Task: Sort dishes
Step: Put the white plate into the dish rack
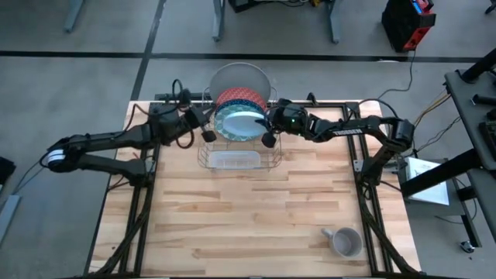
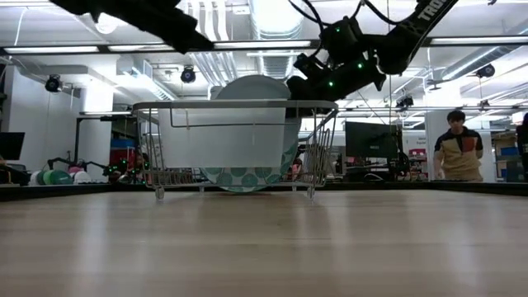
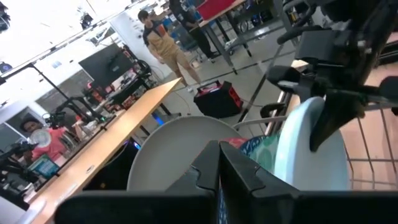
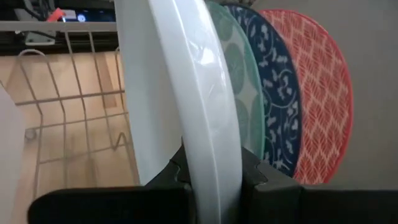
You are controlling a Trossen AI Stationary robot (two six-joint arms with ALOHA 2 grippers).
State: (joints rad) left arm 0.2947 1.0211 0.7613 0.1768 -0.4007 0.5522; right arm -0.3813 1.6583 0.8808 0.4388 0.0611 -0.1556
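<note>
Several plates stand on edge in the wire rack (image 1: 203, 159) at the table's far middle. The large grey plate (image 1: 240, 75) is farthest back, then the red patterned one (image 1: 239, 98), a dark-blue patterned one (image 4: 280, 93) and a green-patterned one (image 4: 239, 74). The plain light-blue plate (image 1: 239, 124) stands nearest. My right gripper (image 1: 269, 128) is shut on that plate at its right side. My left gripper (image 1: 204, 126) hovers shut over the rack's left end, holding nothing. My right gripper pinches the light-blue plate's rim (image 4: 214, 143) on its right side, with one finger (image 4: 177, 169) on the front face and the other (image 4: 252, 171) on the back face. The fingers come from the table's right, slanting slightly down. The plate stands upright on edge; its lower rim is hidden.
A translucent white box (image 2: 223, 136) sits in the rack's near part. A grey mug (image 1: 346, 242) stands near the table's front right corner. Bare wood fills the table's middle and left front. A person (image 2: 458, 148) stands in the room beyond the table.
</note>
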